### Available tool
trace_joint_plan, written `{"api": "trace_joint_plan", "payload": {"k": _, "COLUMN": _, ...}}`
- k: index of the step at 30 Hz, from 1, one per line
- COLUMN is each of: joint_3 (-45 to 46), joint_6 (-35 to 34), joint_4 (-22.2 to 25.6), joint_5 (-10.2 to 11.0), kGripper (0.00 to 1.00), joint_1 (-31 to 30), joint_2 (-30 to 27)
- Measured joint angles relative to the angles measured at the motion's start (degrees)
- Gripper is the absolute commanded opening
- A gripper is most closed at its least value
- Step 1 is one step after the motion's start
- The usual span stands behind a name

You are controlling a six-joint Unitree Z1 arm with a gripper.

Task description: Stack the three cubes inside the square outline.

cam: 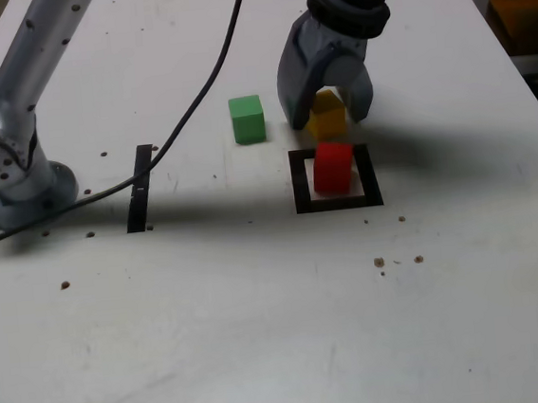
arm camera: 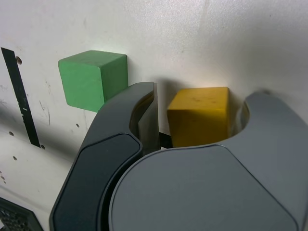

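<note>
My gripper (cam: 329, 119) hangs open with its two grey fingers either side of the yellow cube (cam: 327, 108), which rests on the table just behind the square outline (cam: 340, 201). In the wrist view the yellow cube (arm camera: 198, 115) sits between the fingers of the gripper (arm camera: 202, 98), with a narrow gap showing on each side. The red cube (cam: 332, 168) stands inside the outline. The green cube (cam: 247, 119) lies on the table to the exterior view's left of the gripper, and the wrist view shows this green cube (arm camera: 91, 79) beside one finger.
A thin black strip (cam: 140, 189) lies flat toward the exterior view's left. The arm's base (cam: 6, 165) stands at the far left, and a black cable (cam: 197, 94) runs across the table from it. Small dark crumbs (cam: 380, 262) dot the white tabletop.
</note>
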Motion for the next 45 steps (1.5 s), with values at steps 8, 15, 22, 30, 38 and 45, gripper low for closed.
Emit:
{"api": "trace_joint_plan", "payload": {"k": 8, "joint_3": -0.6, "joint_6": 0.4, "joint_4": -0.3, "joint_5": 1.7, "kGripper": 0.36, "joint_1": 0.2, "joint_2": 0.0}}
{"api": "trace_joint_plan", "payload": {"k": 15, "joint_3": -1.2, "joint_6": 0.4, "joint_4": -0.3, "joint_5": 3.5, "kGripper": 0.33, "joint_1": 0.2, "joint_2": -0.3}}
{"api": "trace_joint_plan", "payload": {"k": 22, "joint_3": -0.9, "joint_6": -0.3, "joint_4": 1.1, "joint_5": 4.8, "kGripper": 0.33, "joint_1": -1.1, "joint_2": -4.5}}
{"api": "trace_joint_plan", "payload": {"k": 30, "joint_3": -0.6, "joint_6": -0.8, "joint_4": 4.8, "joint_5": 4.3, "kGripper": 0.33, "joint_1": -5.5, "joint_2": -10.3}}
{"api": "trace_joint_plan", "payload": {"k": 38, "joint_3": 0.0, "joint_6": -3.7, "joint_4": 5.5, "joint_5": 2.8, "kGripper": 0.33, "joint_1": -13.9, "joint_2": -13.1}}
{"api": "trace_joint_plan", "payload": {"k": 45, "joint_3": -0.5, "joint_6": -5.3, "joint_4": 5.6, "joint_5": 1.6, "kGripper": 0.33, "joint_1": -18.1, "joint_2": -12.5}}
